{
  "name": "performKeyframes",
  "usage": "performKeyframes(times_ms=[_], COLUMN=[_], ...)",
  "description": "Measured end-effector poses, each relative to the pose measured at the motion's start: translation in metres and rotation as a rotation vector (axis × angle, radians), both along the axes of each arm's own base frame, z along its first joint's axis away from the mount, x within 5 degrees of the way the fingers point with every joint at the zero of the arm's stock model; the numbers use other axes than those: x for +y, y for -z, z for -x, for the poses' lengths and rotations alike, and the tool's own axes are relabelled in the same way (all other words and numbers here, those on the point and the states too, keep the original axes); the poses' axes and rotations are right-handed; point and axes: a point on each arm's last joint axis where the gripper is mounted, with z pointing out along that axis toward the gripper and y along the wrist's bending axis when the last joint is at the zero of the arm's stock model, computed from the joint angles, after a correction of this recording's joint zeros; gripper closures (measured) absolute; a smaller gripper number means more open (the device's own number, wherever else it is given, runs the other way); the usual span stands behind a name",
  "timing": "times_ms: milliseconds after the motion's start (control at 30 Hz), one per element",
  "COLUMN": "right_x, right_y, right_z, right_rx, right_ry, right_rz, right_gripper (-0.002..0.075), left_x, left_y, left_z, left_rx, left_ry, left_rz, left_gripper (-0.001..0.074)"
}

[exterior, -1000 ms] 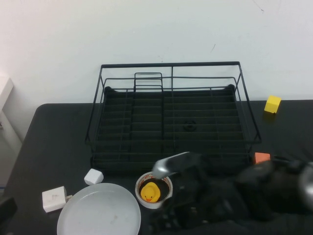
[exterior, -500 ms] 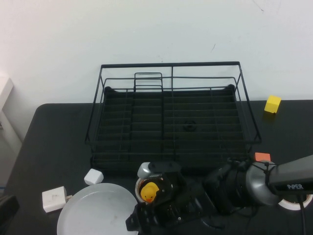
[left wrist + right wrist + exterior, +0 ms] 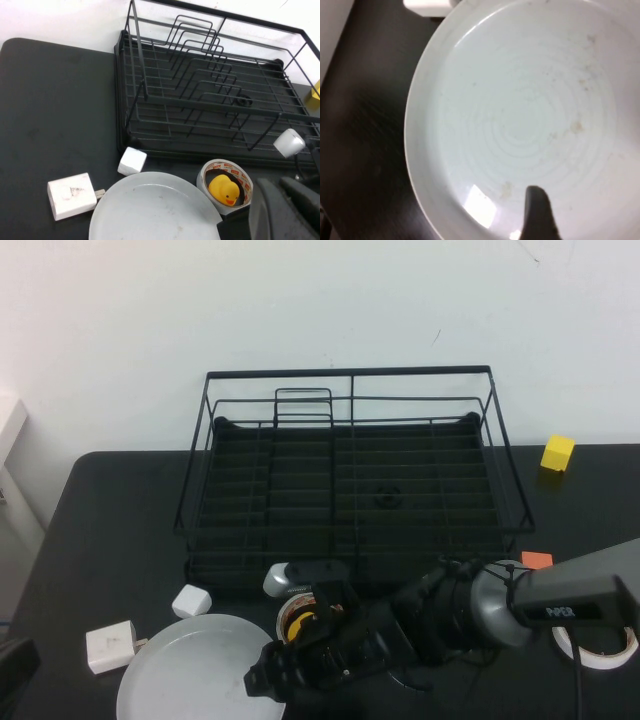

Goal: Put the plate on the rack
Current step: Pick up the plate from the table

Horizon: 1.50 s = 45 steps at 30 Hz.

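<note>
The plate (image 3: 200,672) is seen lying flat on the black worktop (image 3: 100,540), in front of the rack (image 3: 350,480), near the left corner. The right hand (image 3: 265,680) is held low over the plate's right edge. Whether it is open cannot be told. The left hand is only partly seen. A duck (image 3: 305,625) sits in a tape ring beside the plate.

Black table (image 3: 110,530), w/ rack (image 3: 350,480), plate (image 3: 195,675), duck tape roll (image 3: 226,186), cubes, charger (image 3: 110,647)
</note>
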Motion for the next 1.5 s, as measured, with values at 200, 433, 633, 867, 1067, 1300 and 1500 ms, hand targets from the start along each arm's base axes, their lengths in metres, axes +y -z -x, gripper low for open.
performKeyframes(times_ms=[200,433,633,867,1067,1300,1500], right_x=[-0.001,0.003,0.007,0.008,-0.006,-0.022,-0.022], right_y=[0.002,-0.01,-0.024,-0.023,-0.022,-0.017,-0.01], right_z=[0.002,0.008,0.008,0.01,0.011,0.009,0.006], right_rx=[0.056,0.097,0.133,0.249,0.246,0.236,0.242], right_ry=[0.031,-0.029,-0.014,0.011,0.024,0.094,0.146], right_rz=[0.009,-0.052,-0.143,-0.208,0.007,0.215,0.214], right_gripper=[0.0302,0.0392,0.0542,0.0571,0.0573,0.0568,0.0365], left_x=[0.0,0.0,0.0,-0.001,-0.001,0.0,0.0], left_y=[0.0,0.0,0.006,0.006,0.009,0.008,0.008], left_z=[0.0,0.0,0.0,0.0,-0.001,-0.001,-0.001], left_rx=[0.0,0.0,0.017,0.015,0.022,0.012,0.01], left_ry=[0.0,0.0,0.0,-0.003,-0.004,-0.009,-0.01], left_rz=[0.0,0.0,0.008,0.023,0.023,0.024,0.031], left_gripper=[0.0736,0.0736,0.0736,0.0736,0.0736,0.0736,0.0736])
